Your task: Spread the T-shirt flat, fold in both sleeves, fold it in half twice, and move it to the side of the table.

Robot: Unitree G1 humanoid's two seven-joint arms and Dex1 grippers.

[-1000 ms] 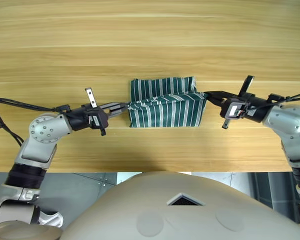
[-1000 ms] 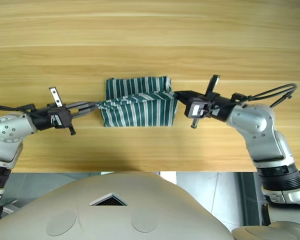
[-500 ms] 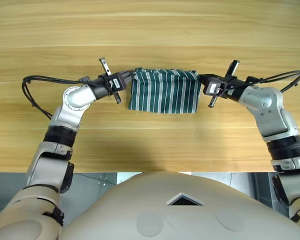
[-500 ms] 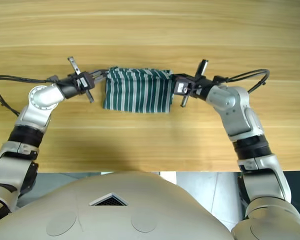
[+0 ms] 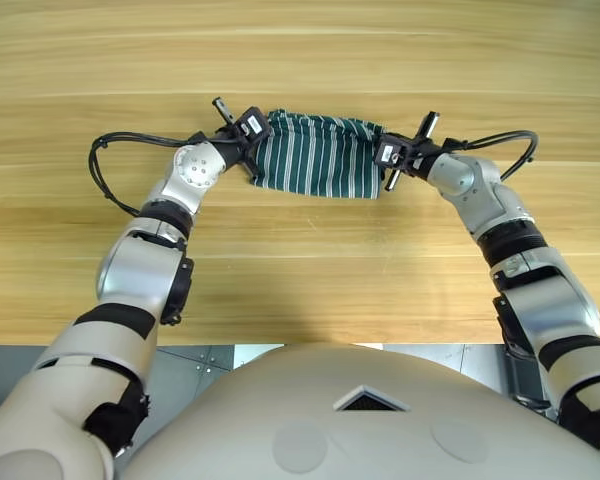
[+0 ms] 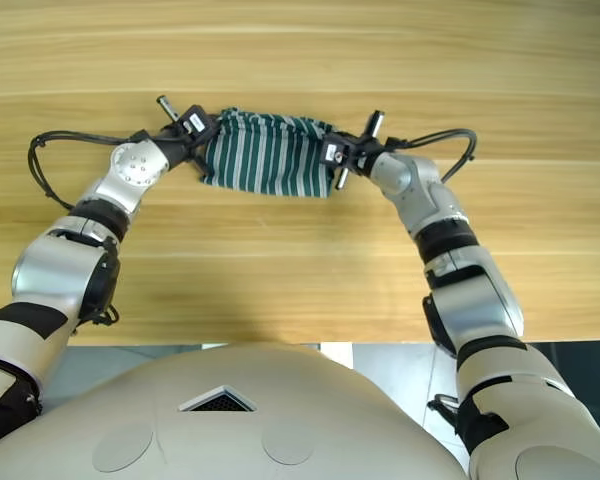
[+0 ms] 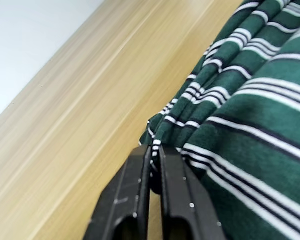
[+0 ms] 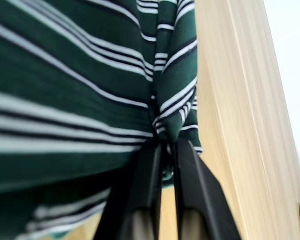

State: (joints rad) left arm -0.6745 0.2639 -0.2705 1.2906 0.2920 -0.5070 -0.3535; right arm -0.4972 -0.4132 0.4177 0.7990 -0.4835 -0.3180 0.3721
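A folded green T-shirt [image 5: 318, 160] with white stripes lies as a small rectangle on a light wooden table [image 5: 300, 50], at 12 o'clock from the robot and towards the far side. Its top edge is bunched and wrinkled. The sleeves are tucked inside the folds, and the number of layers cannot be made out.

The left gripper [image 7: 154, 150] is at the shirt's 10 o'clock corner. Its two black fingers are pressed narrowly together, pinching a thin fold of striped cloth at the edge. The right gripper [image 8: 164, 145] is at the shirt's 3 o'clock edge, its fingers likewise nearly closed on a gathered pleat of fabric.

From the head camera the fingertips are too small and too covered by cloth to see. Both arms reach forward, with black cables looping out beside them.
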